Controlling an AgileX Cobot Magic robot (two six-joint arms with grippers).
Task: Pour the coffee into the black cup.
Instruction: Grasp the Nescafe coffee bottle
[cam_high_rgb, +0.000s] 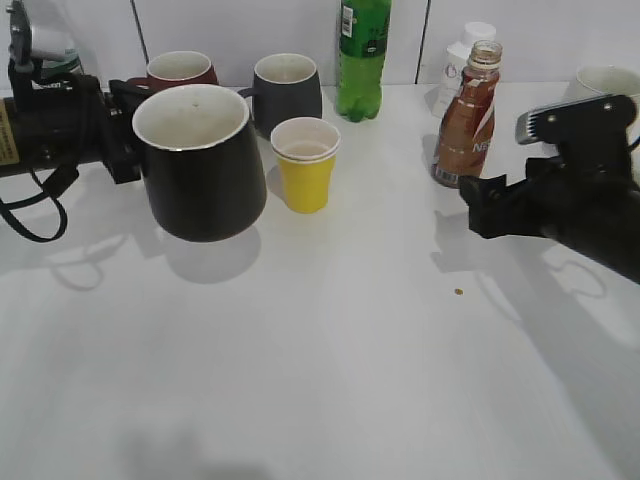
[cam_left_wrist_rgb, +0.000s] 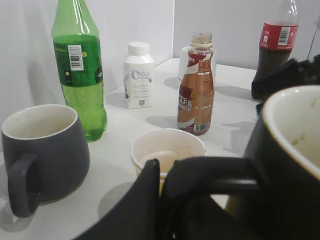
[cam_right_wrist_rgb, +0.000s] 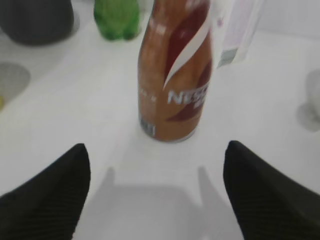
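Note:
The black cup (cam_high_rgb: 200, 165), glossy with a white inside, hangs a little above the table at the left and looks empty. My left gripper (cam_high_rgb: 125, 130) is shut on its loop handle. In the left wrist view the jaws (cam_left_wrist_rgb: 162, 172) clamp the handle, with the cup (cam_left_wrist_rgb: 290, 165) at the right. The brown Nescafe coffee bottle (cam_high_rgb: 466, 125) stands upright at the back right, with no cap. My right gripper (cam_high_rgb: 480, 205) is open and empty just in front of it. In the right wrist view the bottle (cam_right_wrist_rgb: 175, 75) stands beyond the open jaws (cam_right_wrist_rgb: 156, 160).
A yellow paper cup (cam_high_rgb: 305, 165) stands beside the black cup. Behind are a maroon mug (cam_high_rgb: 180, 70), a dark grey mug (cam_high_rgb: 288, 90), a green bottle (cam_high_rgb: 362, 60) and a small white bottle (cam_high_rgb: 462, 55). A white mug (cam_high_rgb: 605, 80) is at the far right. A cola bottle (cam_left_wrist_rgb: 272, 50) shows in the left wrist view.

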